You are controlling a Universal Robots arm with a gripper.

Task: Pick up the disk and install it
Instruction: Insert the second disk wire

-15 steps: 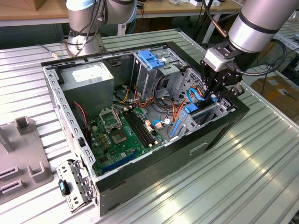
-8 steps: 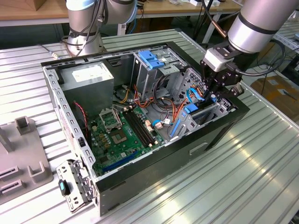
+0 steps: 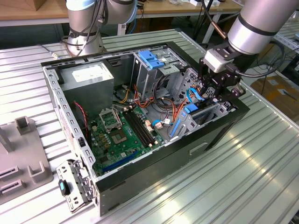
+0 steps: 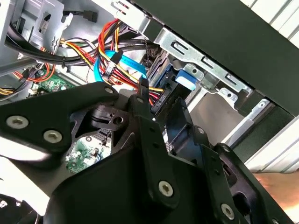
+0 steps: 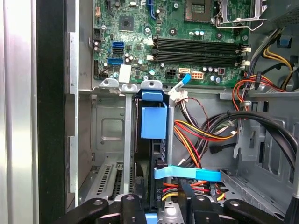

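Observation:
The disk (image 3: 189, 110) stands on edge in a slot of the metal bay (image 3: 219, 109) at the corner of the open computer case on the exterior view's right. Its blue carrier tab shows in both wrist views (image 5: 153, 122) (image 4: 184, 79). My gripper (image 3: 212, 95) hangs just above that bay. In both wrist views its black fingers (image 5: 184, 189) are apart and straddle the near end of the disk, so the gripper (image 5: 161, 179) (image 4: 161, 95) is open. The disk's metal body is mostly hidden inside the bay.
A blue flat cable (image 5: 187, 174) and red, yellow and black wire bundles (image 5: 205, 133) crowd the bay. The motherboard (image 3: 119, 133) lies on the case floor. A drive cage with blue clips (image 3: 152, 58) and a grey box (image 3: 88, 77) sit at the back. A grey fixture (image 3: 23, 161) stands outside.

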